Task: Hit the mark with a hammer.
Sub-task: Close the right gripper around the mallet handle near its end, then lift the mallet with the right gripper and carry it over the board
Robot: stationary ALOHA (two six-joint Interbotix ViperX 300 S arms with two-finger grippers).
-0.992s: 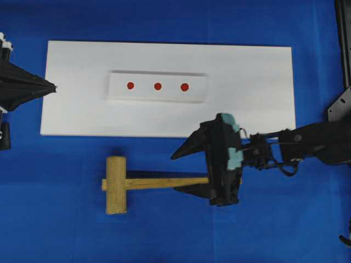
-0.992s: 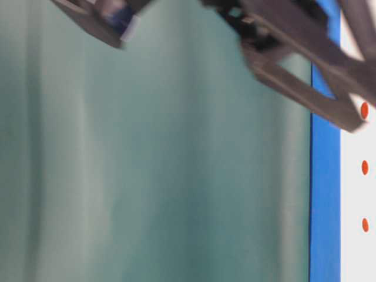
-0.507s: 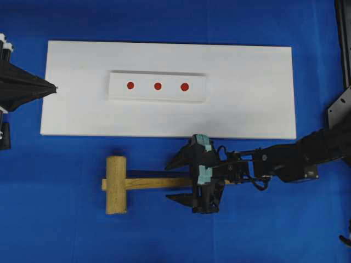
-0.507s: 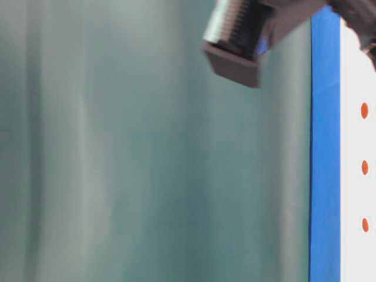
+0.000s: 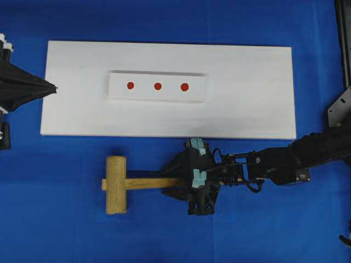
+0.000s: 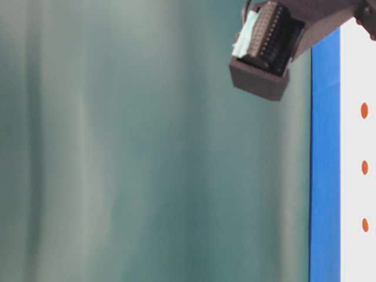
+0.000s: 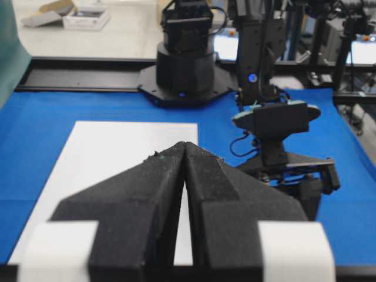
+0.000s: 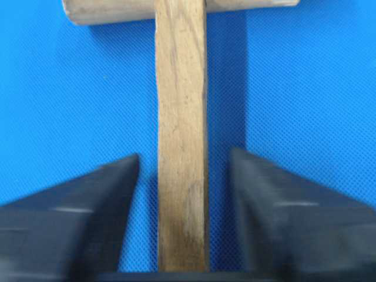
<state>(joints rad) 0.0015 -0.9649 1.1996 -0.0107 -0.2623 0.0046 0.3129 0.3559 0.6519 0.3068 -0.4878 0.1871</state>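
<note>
We see the hammer (image 5: 131, 183) lying flat on the blue cloth (image 5: 55, 230), just below the lower edge of the white board (image 5: 247, 98); its thick head sits left, crosswise, and its slim handle runs right, parallel to that edge. The right gripper (image 5: 174, 183) is low over the handle's right part, straddling it; in the right wrist view the handle (image 8: 182, 147) passes between the 2 fingers (image 8: 88, 200) with a thin strip of blue showing on each side, so the jaws stand narrow around the wood but not touching it. On the board rests a smaller white strip (image 5: 158, 86) carrying 3 red marks (image 5: 157, 86) in a row, well above the hammer's handle. The left gripper (image 5: 54, 87) points at the board's left edge, well apart from the hammer; in the left wrist view its fingers (image 7: 158, 194) are pressed together with nothing between them.
</note>
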